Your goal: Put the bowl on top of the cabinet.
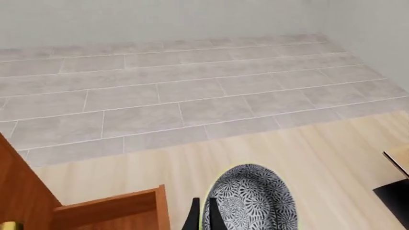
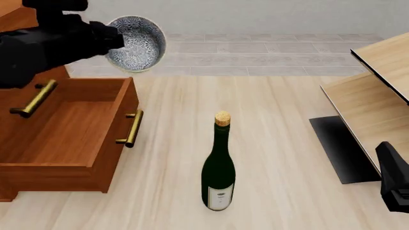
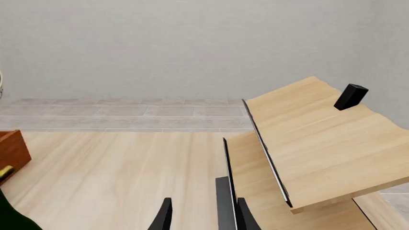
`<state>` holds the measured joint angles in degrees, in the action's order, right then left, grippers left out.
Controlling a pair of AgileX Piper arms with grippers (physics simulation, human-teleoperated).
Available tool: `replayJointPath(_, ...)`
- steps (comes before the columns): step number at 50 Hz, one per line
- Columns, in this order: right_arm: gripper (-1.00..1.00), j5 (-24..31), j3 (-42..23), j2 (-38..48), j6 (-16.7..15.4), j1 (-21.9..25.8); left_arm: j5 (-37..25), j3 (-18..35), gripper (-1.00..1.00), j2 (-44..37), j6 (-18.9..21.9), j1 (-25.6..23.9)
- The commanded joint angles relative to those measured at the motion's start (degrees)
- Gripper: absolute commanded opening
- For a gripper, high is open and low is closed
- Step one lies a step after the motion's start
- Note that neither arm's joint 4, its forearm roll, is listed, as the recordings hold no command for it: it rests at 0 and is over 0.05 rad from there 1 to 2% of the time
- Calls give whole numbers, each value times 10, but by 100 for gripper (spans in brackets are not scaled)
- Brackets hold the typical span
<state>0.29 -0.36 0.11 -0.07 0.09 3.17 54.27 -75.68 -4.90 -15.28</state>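
Left end effector [image 2: 114, 42] was raised high at far left, clamped shut on the bowl [image 2: 136, 43]; right end effector [image 3: 203, 216] sat low, fingers parted.

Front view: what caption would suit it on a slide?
Left hand holds the bowl aloft beside the cabinet, its drawer open; a bottle stands nearby.

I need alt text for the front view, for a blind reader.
The left hand holds the speckled bowl in the air beside the cabinet, whose drawer stands open. A corked green bottle stands upright on the table.
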Motion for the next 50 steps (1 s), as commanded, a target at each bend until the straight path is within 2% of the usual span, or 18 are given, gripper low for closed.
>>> replayJointPath(1,100,0,0,0,0,0,-28,1,-100,73,-27,29)
replayJointPath(15,100,0,0,0,0,0,-86,4,-100,161,-64,54)
replayJointPath(20,100,0,0,0,0,0,-113,13,-100,189,-89,62)
replayJointPath(25,100,0,0,0,0,0,-122,17,-100,195,-105,94)
replayJointPath(33,100,0,0,0,0,0,-115,16,-100,214,-99,125)
replayJointPath(35,100,0,0,0,0,0,-125,19,-100,207,-116,133)
replayJointPath(37,100,0,0,0,0,0,-117,16,-100,227,-104,149)
replayJointPath(38,100,0,0,0,0,0,-132,18,-100,218,-127,145)
replayJointPath(39,100,0,0,0,0,0,-139,18,-100,221,-132,152)
replayJointPath(40,100,0,0,0,0,0,-142,19,-100,225,-123,161)
replayJointPath(44,100,0,0,0,0,0,-151,20,-100,216,-150,165)
replayJointPath(46,100,0,0,0,0,0,-147,20,-100,229,-139,173)
replayJointPath(50,100,0,0,0,0,0,-161,29,-100,225,-159,182)
